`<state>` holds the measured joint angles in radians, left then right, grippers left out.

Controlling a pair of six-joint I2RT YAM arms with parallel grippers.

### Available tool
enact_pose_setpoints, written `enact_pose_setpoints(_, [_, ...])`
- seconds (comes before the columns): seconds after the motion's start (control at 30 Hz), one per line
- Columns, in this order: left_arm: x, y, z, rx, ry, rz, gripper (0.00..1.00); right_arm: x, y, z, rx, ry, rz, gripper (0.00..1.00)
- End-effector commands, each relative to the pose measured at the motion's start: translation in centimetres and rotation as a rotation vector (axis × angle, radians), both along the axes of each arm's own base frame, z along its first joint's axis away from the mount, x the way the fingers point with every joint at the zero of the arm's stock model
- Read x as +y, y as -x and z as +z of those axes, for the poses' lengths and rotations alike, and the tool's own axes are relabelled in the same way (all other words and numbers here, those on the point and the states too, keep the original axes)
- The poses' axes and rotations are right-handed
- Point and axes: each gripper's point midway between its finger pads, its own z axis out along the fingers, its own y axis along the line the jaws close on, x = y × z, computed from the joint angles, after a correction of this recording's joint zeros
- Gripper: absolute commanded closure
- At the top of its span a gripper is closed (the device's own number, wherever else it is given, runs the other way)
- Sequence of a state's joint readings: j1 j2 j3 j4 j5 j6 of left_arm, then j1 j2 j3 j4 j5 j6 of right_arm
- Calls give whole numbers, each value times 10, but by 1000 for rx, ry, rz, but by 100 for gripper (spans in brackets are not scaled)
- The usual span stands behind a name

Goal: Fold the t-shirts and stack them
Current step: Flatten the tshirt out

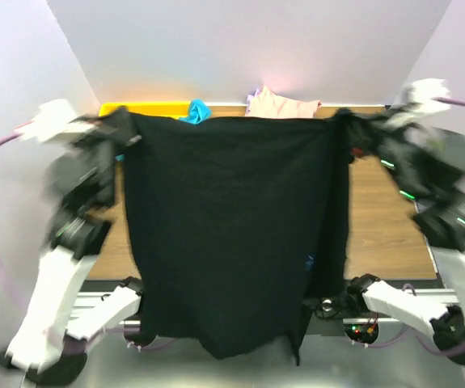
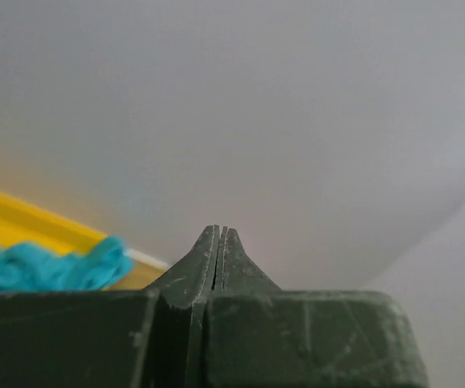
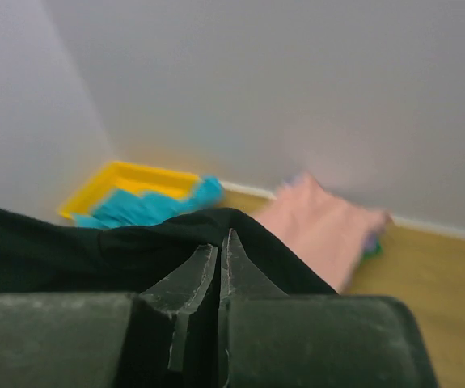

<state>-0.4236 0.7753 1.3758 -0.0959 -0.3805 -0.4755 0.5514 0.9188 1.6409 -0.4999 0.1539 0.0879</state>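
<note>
**A:** Status of the black t-shirt (image 1: 232, 226)?

**B:** Hanging as a wide sheet between both arms. Stretched along the far edge of the table (image 1: 386, 234) at the top, drooping past the near edge at the hem. Pinched at one top corner by the left gripper (image 1: 125, 131) and at the other by the right gripper (image 1: 345, 129), each clamped down narrow on cloth. Seen in the left wrist view only as fingertips (image 2: 206, 255) pressed flat together, with no black cloth in that frame.

**A:** Handling notes for the lay-down?

**B:** Judged: lower both ends level and together. Hold tension across the top edge to avoid a sag mid-span. Draw toward the near edge to land the hem flat first. Steer away from the teal t-shirt (image 1: 196, 111) in the yellow bin (image 1: 139, 107) at the far-left corner, and from the salmon-pink t-shirt (image 1: 285, 105) at the far edge.

**A:** Materials?

**B:** Black: thin matte knit, limp, curved along the hem, doubled over in a vertical fold on the right side. Pink and teal: soft, the teal in a crumpled heap. Bin: hard plastic, straight-walled. Tabletop: smooth wood grain.
</note>
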Motion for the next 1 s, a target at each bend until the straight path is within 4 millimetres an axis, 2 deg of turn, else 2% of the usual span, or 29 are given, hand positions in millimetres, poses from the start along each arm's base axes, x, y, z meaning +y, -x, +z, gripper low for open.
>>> enact_pose_setpoints(0.0, [5,-117,-139,367,-87,317,100,-26,-89,-94,205,107,-415,96])
enact_pose_setpoints(0.03, [5,-133,-163,431,-121,339,100,-25,-102,-119,259,147,-456,96])
enact_pose_setpoints(0.07, [17,-151,-186,492,-128,390,100,-16,-126,-153,326,202,-489,96])
enact_pose_setpoints(0.1, [22,-166,-205,545,-128,419,100,-12,-138,-179,370,242,-509,96])
enact_pose_setpoints(0.13, [22,-193,-242,660,-132,430,98,-8,-151,-203,407,281,-506,96])
enact_pose_setpoints(0.17, [35,-206,-256,718,-122,465,79,3,-174,-247,491,351,-506,89])
enact_pose_setpoints(0.2, [34,-217,-306,878,-160,464,49,5,-186,-257,512,362,-518,76])
enact_pose_setpoints(0.23, [33,-231,-290,865,-142,461,31,6,-198,-271,542,384,-533,56])
enact_pose_setpoints(0.27, [34,-235,-295,890,-152,469,2,11,-212,-298,587,441,-536,27])
enact_pose_setpoints(0.3, [31,-238,-299,906,-162,459,2,11,-214,-291,575,431,-543,20])
enact_pose_setpoints(0.33, [28,-240,-299,904,-177,436,2,15,-223,-302,593,446,-546,16])
enact_pose_setpoints(0.37, [25,-238,-296,886,-175,419,2,17,-224,-305,600,443,-541,12])
enact_pose_setpoints(0.4, [20,-235,-274,817,-145,385,2,18,-221,-302,598,409,-535,7])
enact_pose_setpoints(0.43, [20,-230,-269,794,-136,373,2,18,-218,-301,601,385,-527,5])
enact_pose_setpoints(0.47, [21,-220,-283,810,-139,366,2,20,-211,-310,622,371,-499,2])
enact_pose_setpoints(0.5, [21,-213,-282,795,-132,359,2,21,-204,-312,634,334,-489,0])
enact_pose_setpoints(0.53, [20,-199,-280,768,-117,331,2,21,-194,-299,618,279,-456,0])
enact_pose_setpoints(0.57, [16,-192,-281,762,-109,301,2,18,-181,-320,663,260,-449,0])
enact_pose_setpoints(0.6, [15,-181,-267,711,-88,282,2,16,-173,-325,679,233,-444,0])
enact_pose_setpoints(0.63, [12,-174,-272,712,-84,262,2,12,-163,-331,695,200,-446,0])
enact_pose_setpoints(0.67, [8,-163,-292,743,-98,243,2,5,-151,-325,697,141,-433,0])
enact_pose_setpoints(0.7, [4,-153,-287,715,-84,220,1,-1,-134,-352,765,85,-441,0])
enact_pose_setpoints(0.73, [2,-147,-292,719,-85,210,1,-5,-124,-359,794,40,-437,0])
enact_pose_setpoints(0.77, [-6,-138,-309,747,-99,186,1,-11,-109,-355,807,-14,-427,0])
enact_pose_setpoints(0.8, [-10,-133,-314,750,-99,169,1,-15,-98,-365,842,-77,-446,0])
enact_pose_setpoints(0.83, [-16,-128,-313,739,-94,147,1,-23,-80,-389,901,-79,-470,0])
enact_pose_setpoints(0.87, [-20,-121,-332,768,-105,130,2,-27,-70,-396,922,-107,-483,0])
enact_pose_setpoints(0.9, [-32,-120,-335,756,-105,82,1,-28,-61,-394,928,-163,-481,0])
enact_pose_setpoints(0.97, [-43,-115,-358,795,-116,30,2,-39,-39,-412,986,-179,-528,0])
